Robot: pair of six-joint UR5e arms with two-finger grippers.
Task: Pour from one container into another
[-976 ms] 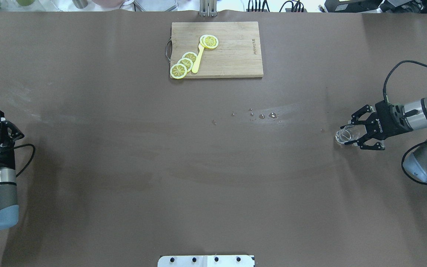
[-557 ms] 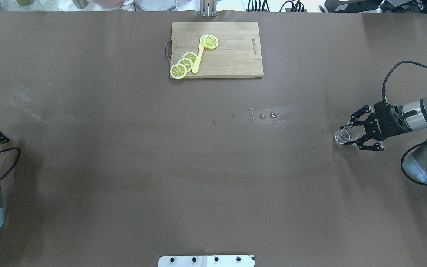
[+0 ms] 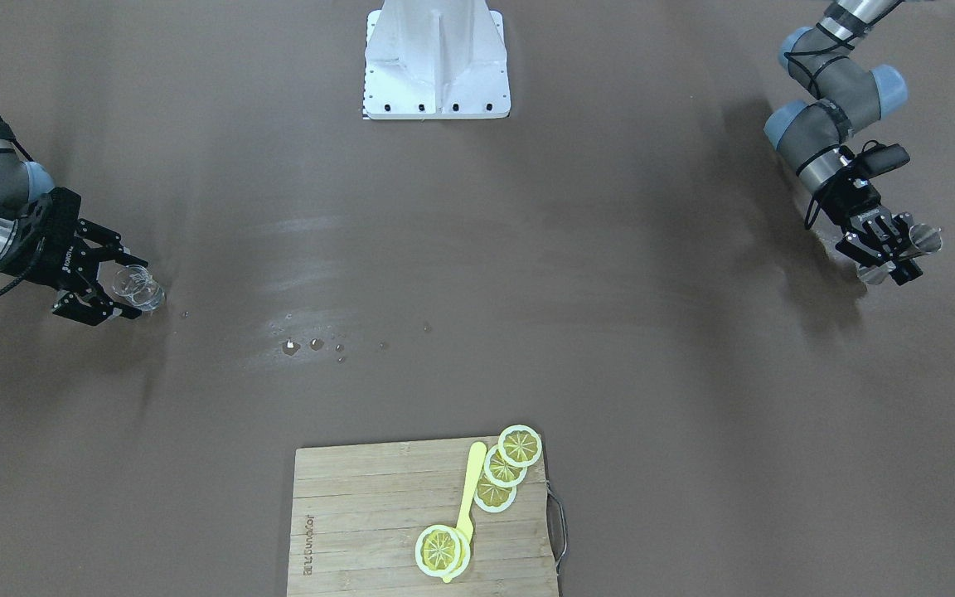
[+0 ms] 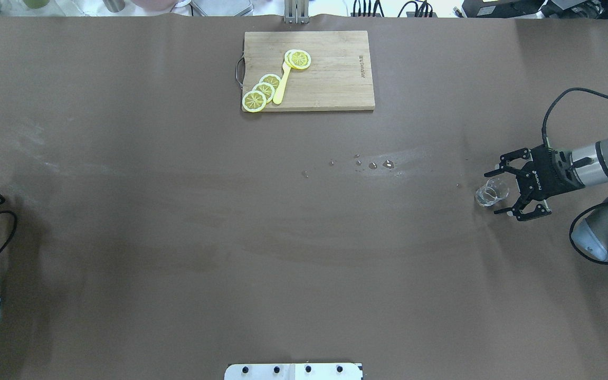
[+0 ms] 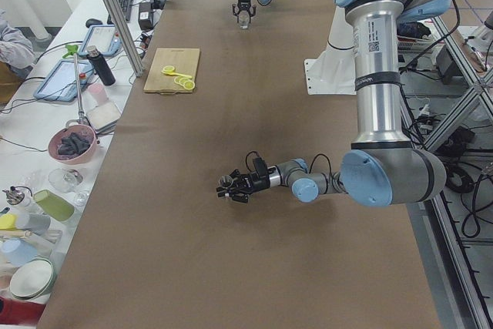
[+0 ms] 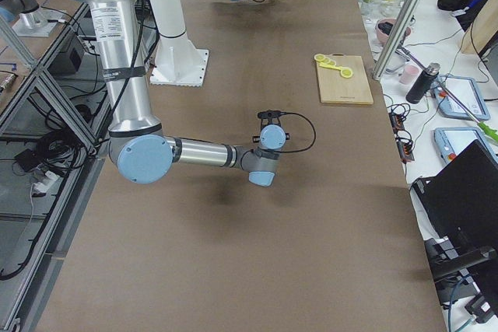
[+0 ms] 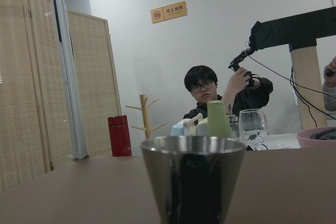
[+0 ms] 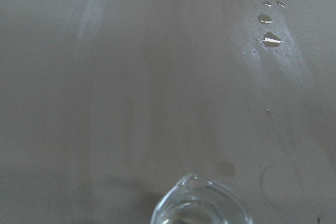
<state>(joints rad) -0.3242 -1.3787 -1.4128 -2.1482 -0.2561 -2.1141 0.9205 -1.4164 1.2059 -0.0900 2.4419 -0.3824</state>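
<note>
Two vessels: clear lipped glass cup (image 4: pixel 491 191), hourglass steel jigger (image 7: pixel 191 178).

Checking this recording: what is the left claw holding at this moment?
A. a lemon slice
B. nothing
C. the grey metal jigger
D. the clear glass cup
C: in the front-facing view the left claw is closed on the waist of the metal jigger, while the glass cup stands between the open fingers of the right claw.
</note>
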